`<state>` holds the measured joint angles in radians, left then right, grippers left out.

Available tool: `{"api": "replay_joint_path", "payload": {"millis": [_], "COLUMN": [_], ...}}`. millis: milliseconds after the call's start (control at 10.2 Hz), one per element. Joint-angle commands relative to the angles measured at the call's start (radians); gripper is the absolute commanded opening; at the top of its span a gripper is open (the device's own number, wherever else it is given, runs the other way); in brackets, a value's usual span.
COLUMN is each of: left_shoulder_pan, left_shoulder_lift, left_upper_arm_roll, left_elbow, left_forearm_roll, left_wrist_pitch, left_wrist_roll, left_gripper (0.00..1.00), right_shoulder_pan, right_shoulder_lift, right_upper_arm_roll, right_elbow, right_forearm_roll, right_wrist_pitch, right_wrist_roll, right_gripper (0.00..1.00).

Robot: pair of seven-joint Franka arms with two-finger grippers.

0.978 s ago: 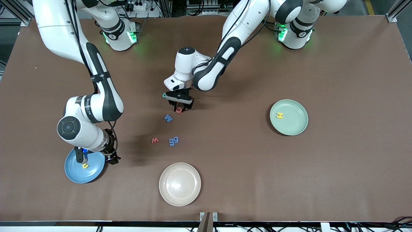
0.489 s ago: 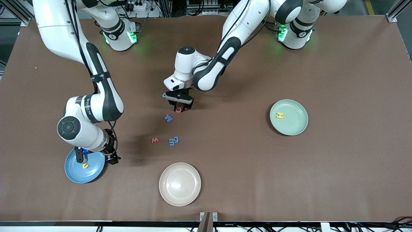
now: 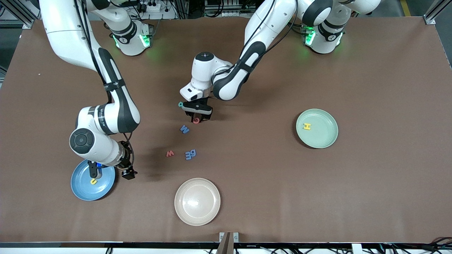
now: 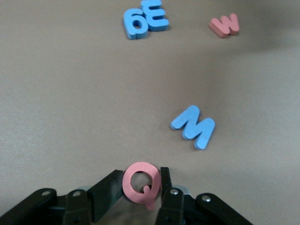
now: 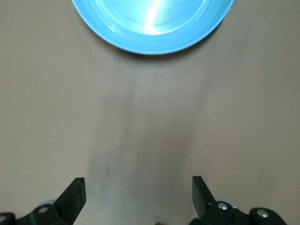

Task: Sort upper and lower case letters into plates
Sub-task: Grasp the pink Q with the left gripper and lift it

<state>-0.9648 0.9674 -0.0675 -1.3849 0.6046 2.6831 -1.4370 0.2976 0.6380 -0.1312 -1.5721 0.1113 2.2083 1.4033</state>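
Observation:
My left gripper (image 3: pixel 196 119) is shut on a red Q (image 4: pixel 142 183) low over the middle of the table. Nearer the front camera lie a blue M (image 3: pixel 184 129), a red w (image 3: pixel 170 153) and two touching blue letters (image 3: pixel 190 154). A small teal piece (image 3: pixel 180 104) shows beside the left hand. The mint green plate (image 3: pixel 326 137) holds a yellow H (image 3: pixel 307 126). The blue plate (image 3: pixel 83 190) holds a yellow u (image 3: pixel 93 181). My right gripper (image 3: pixel 111 173) hangs open and empty over the blue plate's edge (image 5: pixel 152 28) and the cloth beside it.
A beige plate (image 3: pixel 197 201) stands near the table's front edge, nearer the camera than the loose letters. Brown cloth covers the whole table. The right arm's elbow hangs over the cloth out to the side of its base.
The left fingers have tightened on the red Q. The right arm has shifted from the blue plate toward the middle of the table.

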Motion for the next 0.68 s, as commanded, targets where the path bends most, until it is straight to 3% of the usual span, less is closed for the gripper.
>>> {"api": "replay_joint_path", "payload": {"millis": [0, 293, 587], "left_shoulder_pan": [0.029, 0.043, 0.066], "left_shoulder_lift": [-0.047, -0.09, -0.151], "left_upper_arm_roll": [-0.044, -0.054, -0.058], "left_elbow": [-0.006, -0.011, -0.019], "left_forearm_roll": [-0.048, -0.107, -0.259], "left_wrist_pitch": [-0.068, -0.13, -0.25], "left_wrist_roll": [0.006, 0.016, 0.175], "left_gripper": [0.27, 0.27, 0.27], "right_shoulder_pan": [0.006, 0.018, 0.076], "right_shoulder_lift": [0.02, 0.029, 0.122], "right_upper_arm_roll": [0.005, 0.005, 0.005], "right_elbow": [0.047, 0.061, 0.136], "right_forearm_roll": [0.033, 0.031, 0.028], "right_wrist_pitch": [-0.01, -0.006, 0.016], "right_wrist_roll": [0.02, 0.031, 0.162], "right_gripper": [1.0, 1.0, 1.0]}}
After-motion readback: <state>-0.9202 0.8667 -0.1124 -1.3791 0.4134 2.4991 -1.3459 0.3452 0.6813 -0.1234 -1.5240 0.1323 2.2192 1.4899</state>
